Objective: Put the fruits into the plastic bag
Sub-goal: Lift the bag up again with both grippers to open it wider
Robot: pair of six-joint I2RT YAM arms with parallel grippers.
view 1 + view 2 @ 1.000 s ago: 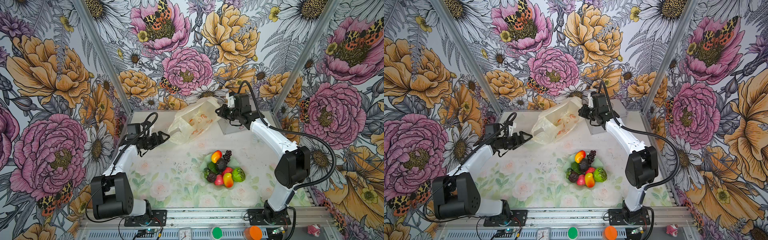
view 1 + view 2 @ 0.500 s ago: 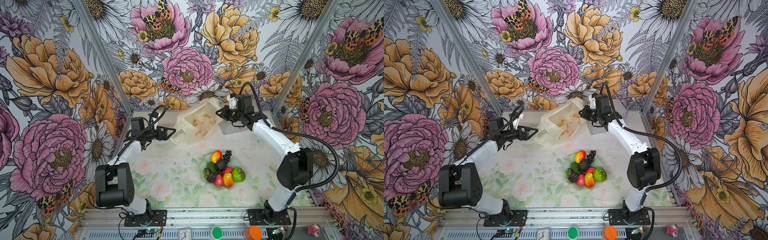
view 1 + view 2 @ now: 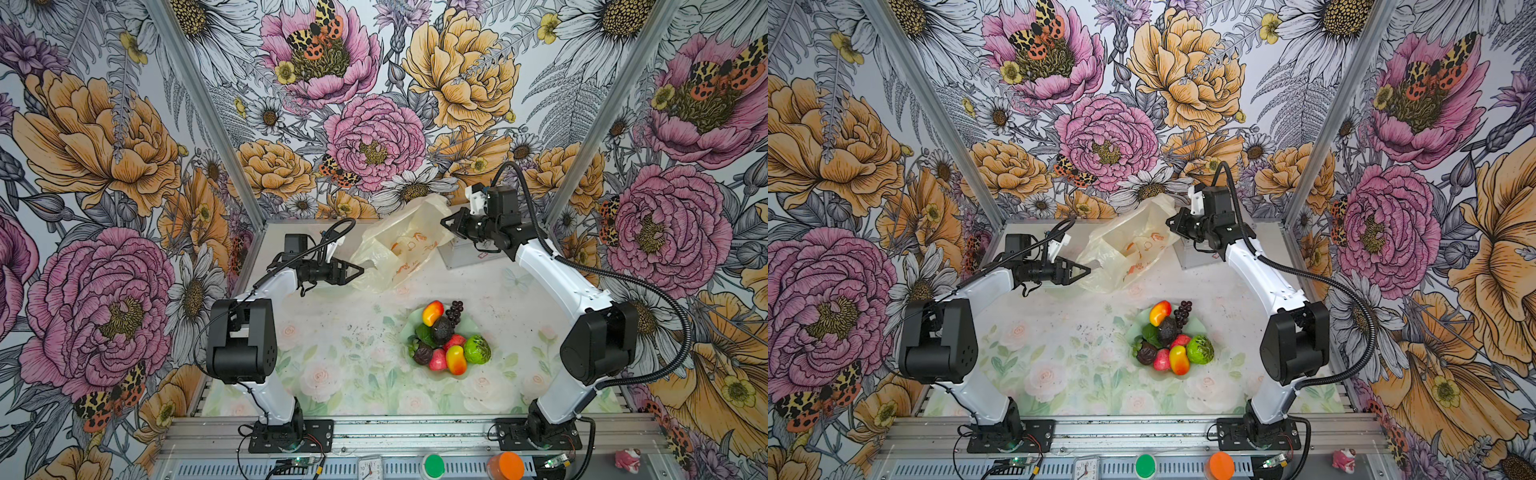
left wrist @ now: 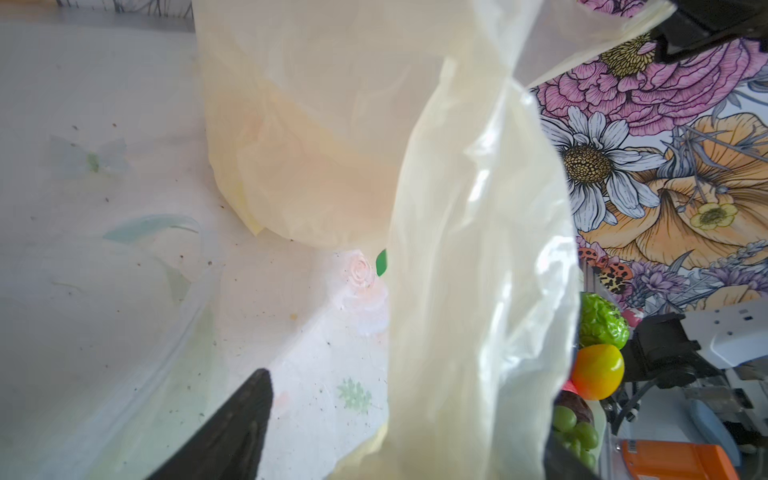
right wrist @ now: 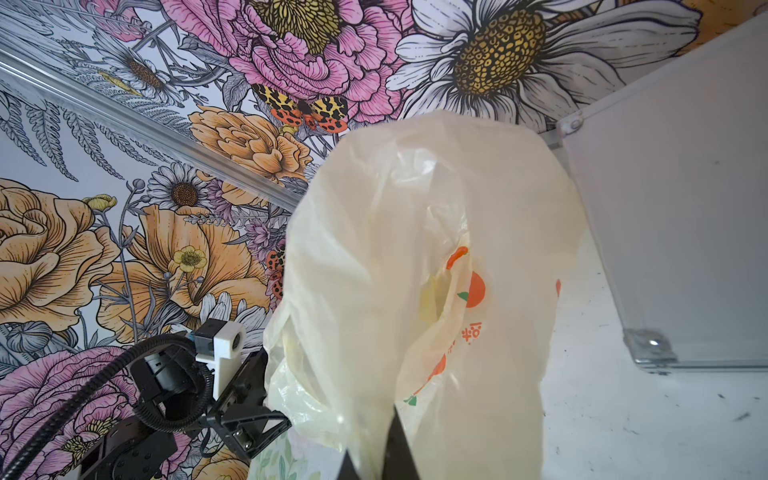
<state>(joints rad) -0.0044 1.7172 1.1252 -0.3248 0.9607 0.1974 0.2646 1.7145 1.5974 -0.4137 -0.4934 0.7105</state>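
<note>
Bag: thin, see-through cream plastic carrier bag (image 3: pixel 399 249) (image 3: pixel 1125 249) with little orange citrus prints. It's super crinkly and floppy, sitting at the back of the table with its right end hoisted up and its left end slumped on the surface.
Fruits: small glossy toy fruits (image 3: pixel 437 359) piled in a pale green scalloped dish (image 3: pixel 471 326), nearer the front and well apart from the bag. I can make out two yellow-red mangoes, purple grapes, a dark avocado and a bumpy green one.
Case: flat silver metal case (image 3: pixel 465 253) with riveted corners, lying right beside the bag.
Surface: table (image 3: pixel 332 353) under a pale mat printed with washed-out roses and leaves, dotted with dark specks.
Room: loud floral wallpaper (image 3: pixel 374 137) with pink and orange blooms, daisies and moths, plus aluminium posts in the corners.
Left gripper (image 3: pixel 358 271): fingers (image 4: pixel 237 428) about three-quarters apart, straddling a hanging band of the bag. That finger is clear of the plastic; can't tell about the other one.
Right gripper (image 3: pixel 445 222): pinched tight on the bag's upper edge, holding that end up.
</note>
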